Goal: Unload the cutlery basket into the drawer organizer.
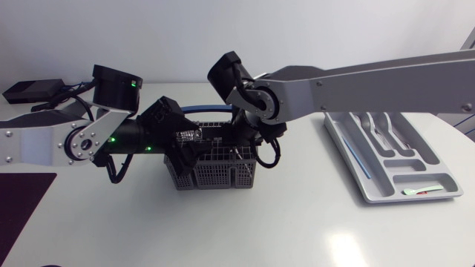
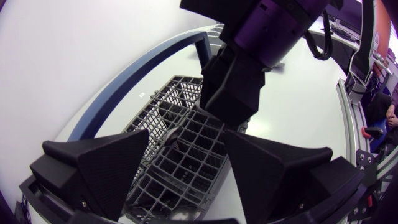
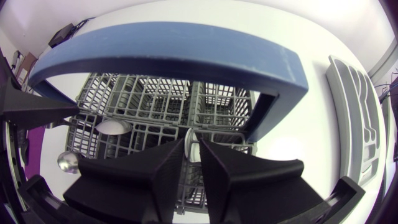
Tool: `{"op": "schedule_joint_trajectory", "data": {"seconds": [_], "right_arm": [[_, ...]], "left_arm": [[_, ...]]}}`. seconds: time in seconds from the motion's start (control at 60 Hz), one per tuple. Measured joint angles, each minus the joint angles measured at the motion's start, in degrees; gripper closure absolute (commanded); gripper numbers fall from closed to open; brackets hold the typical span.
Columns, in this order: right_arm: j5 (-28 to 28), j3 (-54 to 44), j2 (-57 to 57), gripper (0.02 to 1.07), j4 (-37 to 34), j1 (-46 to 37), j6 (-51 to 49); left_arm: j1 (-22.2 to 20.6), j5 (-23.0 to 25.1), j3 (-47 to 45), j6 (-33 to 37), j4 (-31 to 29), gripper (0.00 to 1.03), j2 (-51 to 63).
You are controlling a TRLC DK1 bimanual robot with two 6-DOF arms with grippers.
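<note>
While left fingers (image 2: 106, 168) gape over one basket (image 2: 163, 99), right fingers (image 3: 149, 177) pinch one handle (image 3: 191, 144) near two spoons (image 3: 114, 127).

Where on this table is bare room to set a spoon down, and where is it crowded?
Bare tabletop lies between the cutlery basket and the drawer organizer, and along the near edge before the basket, beside the dark mat. Crowded: over the basket, where the left tool and the right tool, shut on a utensil, meet.

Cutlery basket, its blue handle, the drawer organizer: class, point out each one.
Cutlery basket (image 1: 215, 176): head view, front mesh wall.
Blue handle (image 3: 186, 46): right wrist view, top bar.
Drawer organizer (image 1: 341, 144): head view, left rim.
</note>
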Motion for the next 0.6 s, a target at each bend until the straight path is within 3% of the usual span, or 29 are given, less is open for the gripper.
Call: {"op": "schedule_joint_trajectory", "data": {"seconds": [0.6], "right_arm": [[1.64, 1.4, 1.07, 0.87, -0.02, 0.83, 0.0]], "left_arm": [[0.0, 0.0, 0.0, 0.02, 0.26, 0.05, 0.31]]}}
